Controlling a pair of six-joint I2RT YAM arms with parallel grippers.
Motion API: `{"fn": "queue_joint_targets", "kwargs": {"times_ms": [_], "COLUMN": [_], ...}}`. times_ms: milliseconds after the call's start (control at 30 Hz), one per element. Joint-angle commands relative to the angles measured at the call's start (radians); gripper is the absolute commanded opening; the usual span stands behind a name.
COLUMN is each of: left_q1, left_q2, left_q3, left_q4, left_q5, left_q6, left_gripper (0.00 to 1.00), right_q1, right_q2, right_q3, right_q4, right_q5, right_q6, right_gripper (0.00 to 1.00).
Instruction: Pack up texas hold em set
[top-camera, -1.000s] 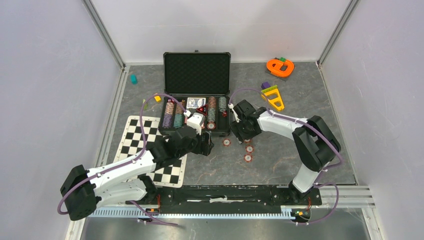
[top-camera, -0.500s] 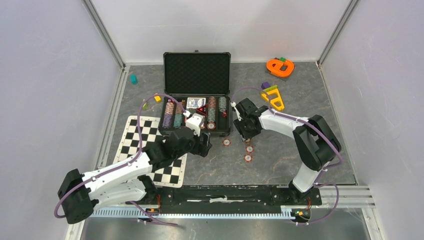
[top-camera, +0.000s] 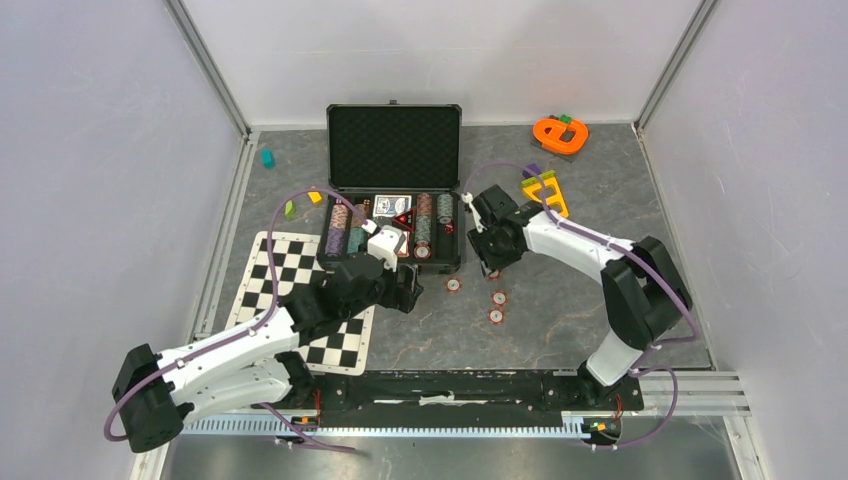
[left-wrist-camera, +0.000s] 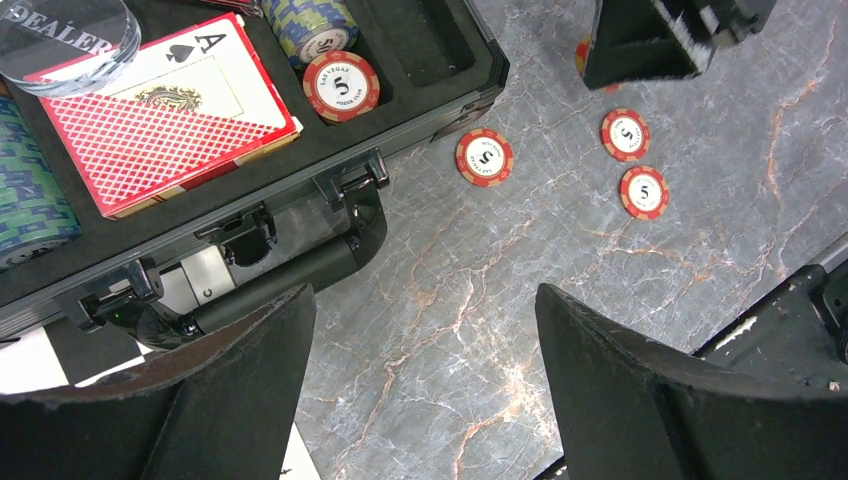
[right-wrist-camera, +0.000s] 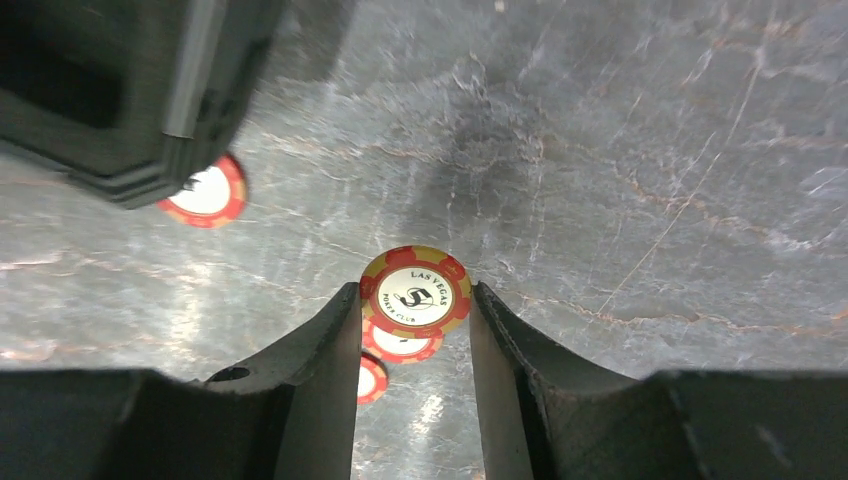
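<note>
1. Lifted off the table (top-camera: 570, 300), the right claw (right-wrist-camera: 415, 294) has swung toward the 4 o'clock corner of the open black briefcase (top-camera: 394, 148), narrowing as it went. Four loose poker chips lay at the case's 5 o'clock a second ago; now three remain (left-wrist-camera: 485, 157) (left-wrist-camera: 625, 134) (left-wrist-camera: 644, 192).
2. One chip is therefore in transit, most likely bound for the chip rows inside the case. The three on the table must probably be gathered before the lid can come down.
3. Right claw: partly closed, pinching a red-and-yellow "Las Vegas" chip (right-wrist-camera: 413, 288) by its rim. Both fingers touch its edge, and it hangs clear of the table.
4. Left claw (left-wrist-camera: 420, 305): spread wide and holding nothing, it hovers over bare table at 6 o'clock of the case handle (left-wrist-camera: 300, 270).
5. The briefcase stands at the table's 12 o'clock, lid up. Its tray holds coloured chip stacks (top-camera: 345, 228) and a red-backed card deck (left-wrist-camera: 160, 110).
</note>
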Motion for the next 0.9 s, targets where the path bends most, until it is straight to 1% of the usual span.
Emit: {"fn": "queue_joint_targets", "kwargs": {"times_ms": [0, 133, 233, 333, 500, 700, 867], "left_q1": [-0.002, 0.004, 0.035, 0.072, 0.113, 0.137, 0.148], "left_q2": [-0.013, -0.019, -0.058, -0.090, -0.085, -0.066, -0.062], "left_q3": [0.007, 0.016, -0.003, -0.019, -0.032, -0.046, -0.049], "left_q4": [0.014, -0.028, -0.028, -0.029, -0.028, 0.002, 0.006], "left_q5": [-0.032, -0.128, -0.151, -0.141, -0.117, -0.085, -0.079], "left_q6": [0.039, 0.007, -0.021, -0.033, -0.040, -0.048, -0.044], "left_gripper": [0.87, 0.86, 0.85, 0.86, 0.86, 0.86, 0.86], "right_q1": [0.013, 0.050, 0.086, 0.116, 0.141, 0.161, 0.172], "right_q2": [-0.074, -0.050, 0.008, 0.072, 0.169, 0.255, 0.295], "right_q3": [0.099, 0.178, 0.257, 0.346, 0.441, 0.492, 0.506], "right_q4": [-0.025, -0.024, -0.018, -0.010, 0.010, 0.039, 0.073], "right_q5": [-0.068, -0.094, -0.110, -0.125, -0.147, -0.131, -0.133], "right_q6": [0.005, 0.010, 0.022, 0.036, 0.054, 0.085, 0.115], "right_gripper": [0.42, 0.41, 0.41, 0.41, 0.41, 0.42, 0.42]}}
